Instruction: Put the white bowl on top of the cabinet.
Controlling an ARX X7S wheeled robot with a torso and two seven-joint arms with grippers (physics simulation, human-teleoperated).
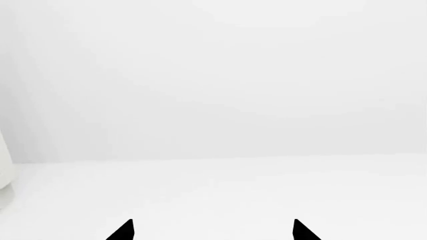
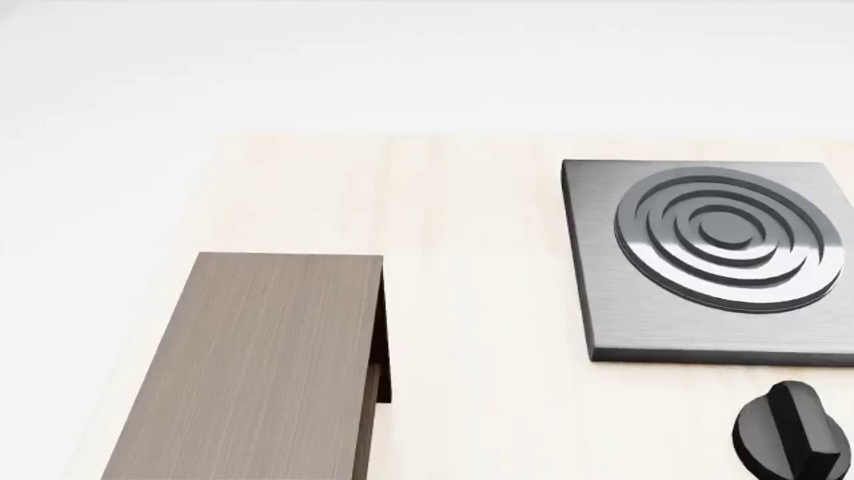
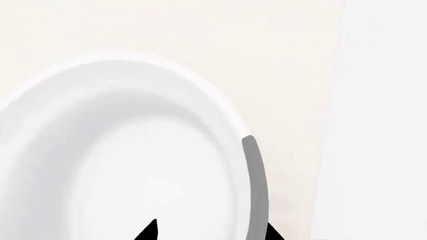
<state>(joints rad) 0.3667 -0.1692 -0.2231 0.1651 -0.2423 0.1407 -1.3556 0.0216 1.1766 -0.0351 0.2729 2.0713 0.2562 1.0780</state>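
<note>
The white bowl (image 3: 133,150) fills the right wrist view, seen from above, resting on the pale wood table (image 3: 287,60). My right gripper (image 3: 210,232) is open and straddles the bowl's rim, with one fingertip inside the bowl and the other just outside the wall. The cabinet (image 2: 267,370), a long grey-brown wood box with a flat bare top, lies at the lower left of the head view. My left gripper (image 1: 213,231) is open and empty over plain white ground. The bowl and both grippers are out of the head view.
A square grey stove plate with rings (image 2: 714,260) sits at the right of the table (image 2: 467,300), with a black knob (image 2: 790,435) in front of it. The table's edge runs close beside the bowl in the right wrist view.
</note>
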